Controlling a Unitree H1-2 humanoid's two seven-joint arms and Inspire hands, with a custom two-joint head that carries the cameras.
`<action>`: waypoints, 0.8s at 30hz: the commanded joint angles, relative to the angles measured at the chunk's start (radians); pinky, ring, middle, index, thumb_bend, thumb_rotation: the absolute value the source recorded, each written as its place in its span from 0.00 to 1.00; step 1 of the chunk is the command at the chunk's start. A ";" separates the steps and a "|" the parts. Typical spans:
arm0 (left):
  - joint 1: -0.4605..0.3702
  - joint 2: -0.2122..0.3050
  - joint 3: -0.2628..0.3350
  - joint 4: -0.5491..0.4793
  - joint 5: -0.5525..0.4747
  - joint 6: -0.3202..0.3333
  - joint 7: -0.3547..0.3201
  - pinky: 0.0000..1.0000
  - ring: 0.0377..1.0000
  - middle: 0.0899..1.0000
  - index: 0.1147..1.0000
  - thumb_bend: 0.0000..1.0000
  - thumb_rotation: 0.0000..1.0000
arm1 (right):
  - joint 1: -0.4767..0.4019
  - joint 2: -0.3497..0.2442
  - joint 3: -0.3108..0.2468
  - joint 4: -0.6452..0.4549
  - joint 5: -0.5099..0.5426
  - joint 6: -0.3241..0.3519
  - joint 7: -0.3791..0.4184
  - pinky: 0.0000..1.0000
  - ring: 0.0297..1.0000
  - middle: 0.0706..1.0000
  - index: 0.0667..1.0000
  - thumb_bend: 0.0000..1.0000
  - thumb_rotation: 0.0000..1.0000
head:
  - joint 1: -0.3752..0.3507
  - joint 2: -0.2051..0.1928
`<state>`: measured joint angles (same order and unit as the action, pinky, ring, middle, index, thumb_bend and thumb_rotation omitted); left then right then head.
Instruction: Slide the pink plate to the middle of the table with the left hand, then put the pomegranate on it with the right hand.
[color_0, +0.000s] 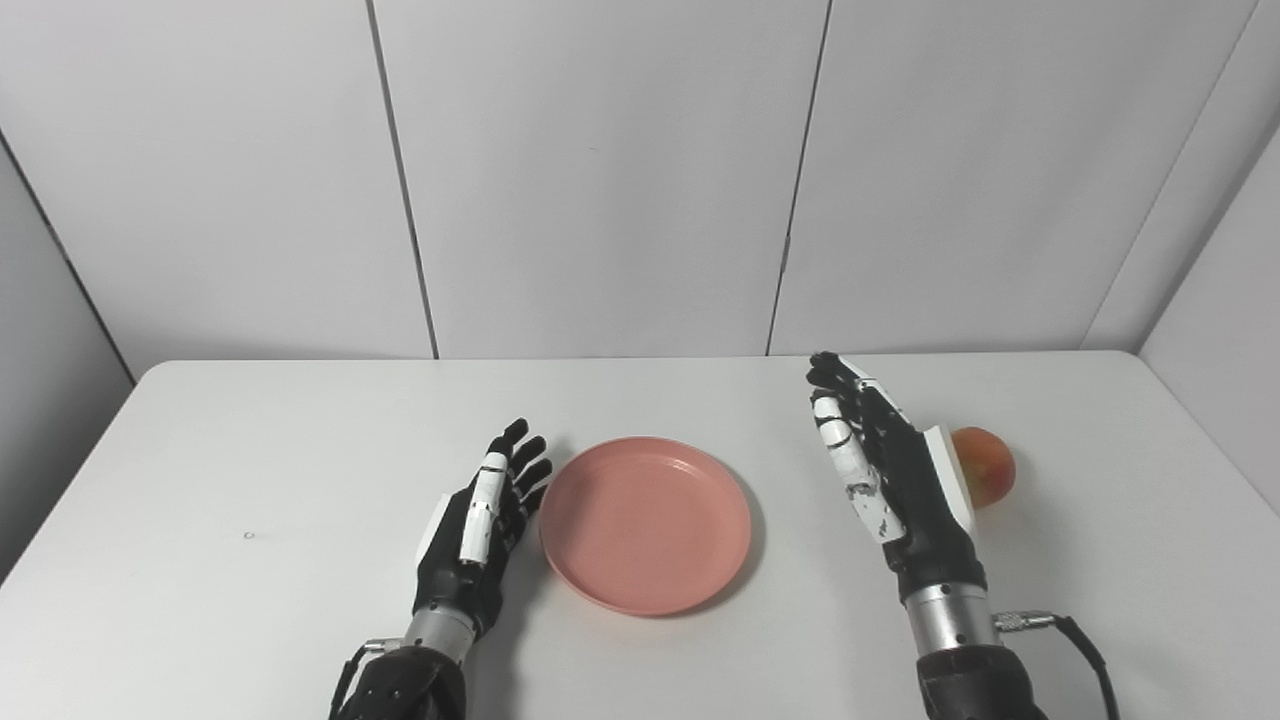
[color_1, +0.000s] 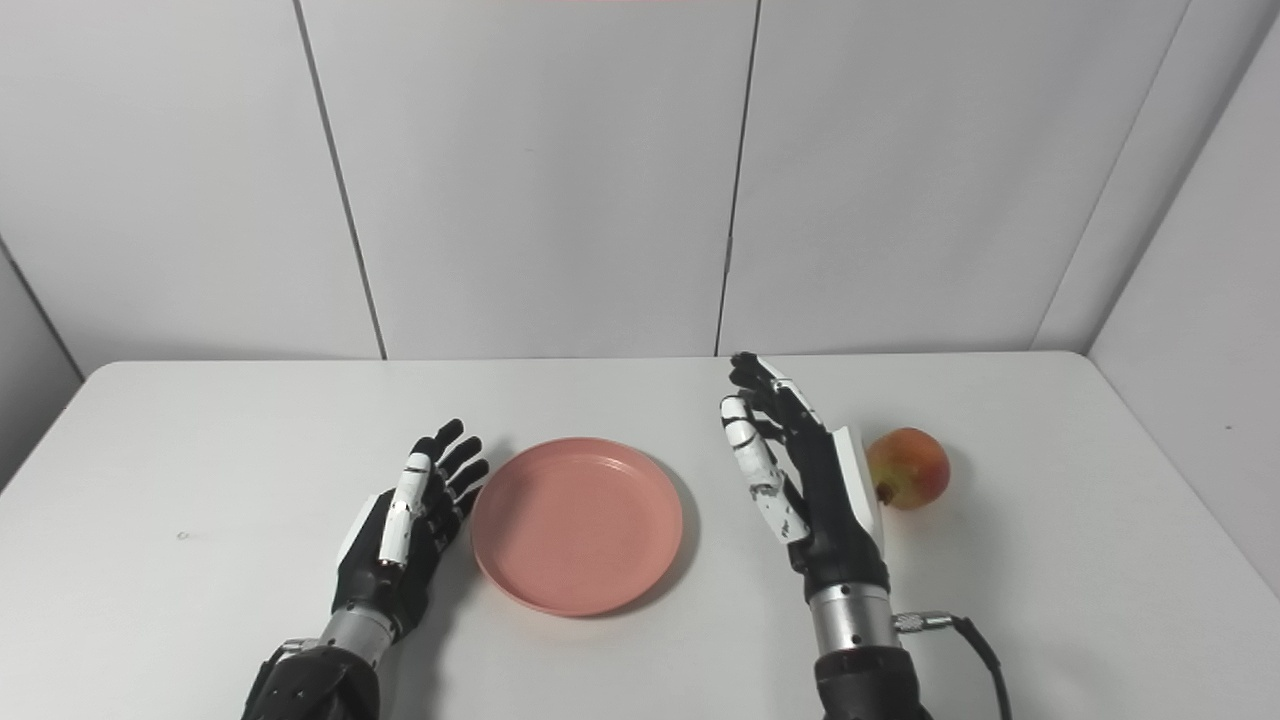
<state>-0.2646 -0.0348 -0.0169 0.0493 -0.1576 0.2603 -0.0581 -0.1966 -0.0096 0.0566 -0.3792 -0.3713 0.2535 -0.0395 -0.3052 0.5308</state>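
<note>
The pink plate (color_0: 645, 522) lies flat near the middle of the white table (color_0: 250, 450), with nothing on it. My left hand (color_0: 480, 520) rests just left of the plate's rim, open, its fingers stretched forward and close to the rim. The pomegranate (color_1: 908, 468), red and yellow, sits on the table at the right. My right hand (color_1: 800, 480) stands open and edge-up between plate and pomegranate, its back toward the fruit and a small gap between them. In the left eye view the hand partly hides the pomegranate (color_0: 988, 466).
White wall panels (color_0: 600, 180) close off the table's far edge and right side. A cable (color_1: 975, 635) hangs from my right wrist. A tiny dark mark (color_0: 248, 535) shows on the table's left part.
</note>
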 joint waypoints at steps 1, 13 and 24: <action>-0.002 0.006 0.009 -0.021 -0.011 0.017 -0.009 0.93 0.92 0.93 0.91 0.42 1.00 | -0.061 -0.027 -0.018 -0.047 -0.023 -0.008 -0.009 0.73 0.79 0.80 0.81 0.37 0.93 | -0.009 0.000; -0.006 0.020 0.041 0.020 -0.050 0.003 -0.042 0.94 0.93 0.93 0.92 0.43 1.00 | -0.132 -0.174 -0.073 -0.053 -0.174 0.016 0.003 0.69 0.79 0.81 0.83 0.55 0.82 | -0.084 -0.019; -0.011 0.034 0.057 0.048 -0.066 -0.007 -0.073 0.95 0.94 0.94 0.93 0.43 1.00 | -0.112 -0.245 -0.135 -0.036 -0.234 0.025 -0.010 0.80 0.85 0.86 0.89 0.72 0.47 | -0.137 -0.015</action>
<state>-0.2716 -0.0066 0.0354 0.0829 -0.2157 0.2459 -0.1285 -0.2928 -0.2391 -0.0654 -0.3982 -0.5932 0.2791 -0.0327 -0.4387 0.5154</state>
